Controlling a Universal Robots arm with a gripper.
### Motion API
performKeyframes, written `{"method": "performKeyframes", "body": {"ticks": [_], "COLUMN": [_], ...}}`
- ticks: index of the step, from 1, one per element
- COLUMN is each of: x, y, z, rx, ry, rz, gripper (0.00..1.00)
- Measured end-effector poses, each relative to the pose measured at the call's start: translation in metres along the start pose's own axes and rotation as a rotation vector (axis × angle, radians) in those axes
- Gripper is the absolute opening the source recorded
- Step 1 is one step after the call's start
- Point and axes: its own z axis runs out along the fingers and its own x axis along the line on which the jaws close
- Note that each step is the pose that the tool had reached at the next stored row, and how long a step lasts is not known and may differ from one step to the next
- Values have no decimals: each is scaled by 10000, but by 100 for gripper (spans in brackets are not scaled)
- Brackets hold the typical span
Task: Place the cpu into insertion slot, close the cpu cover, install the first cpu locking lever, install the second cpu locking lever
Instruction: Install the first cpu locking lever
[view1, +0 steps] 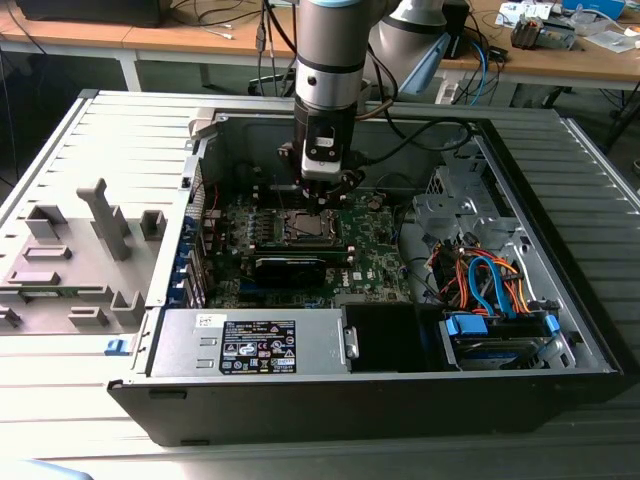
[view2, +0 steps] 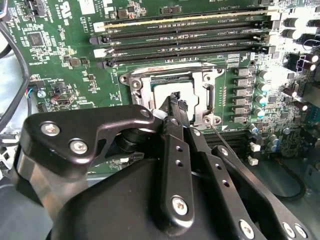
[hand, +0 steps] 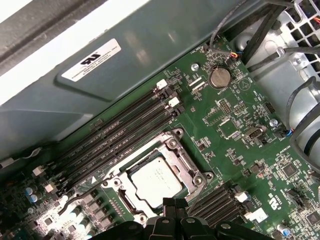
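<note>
Table (view1: 60, 140) slats are carrying the open computer case (view1: 380, 400), which is lying on its side so that you are looking straight into it in the exterior view. A grey moulded fixture (view1: 105, 215) is sitting on the table at the exterior view's left, just outside the case. Your arm (view1: 330, 50) is reaching down into the case from above. The power supply (view1: 250, 345) is lying along the near wall, and the green motherboard (view1: 375, 250) is filling the floor behind it.

The gripper (view1: 325, 190) is hanging over the middle of the board, directly above the insertion slot (view1: 305, 226). In both wrist views you are seeing its fingertips (hand: 169, 203) pressed together, with nothing visible between them. In the second wrist view the gripper (view2: 177, 101) is pointing down at the socket's middle; whether the tips are touching it you cannot tell.

The cpu cover (hand: 186, 159) is lying flat and closed on the slot, its frame surrounding the chip. The cpu (hand: 152, 180) is sitting in the slot, its silvery top showing through the cover's cut-out. In the second wrist view a thin locking lever (view2: 222, 145) is sticking out away from the socket's lower right corner and passing under the gripper's linkage; it is not latched.
</note>
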Motion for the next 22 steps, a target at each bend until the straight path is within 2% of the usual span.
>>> {"method": "performKeyframes", "body": {"ticks": [22], "x": [0], "y": [0], "z": [0], "rx": [-6], "ry": [-18], "rz": [-324], "gripper": [11]}}
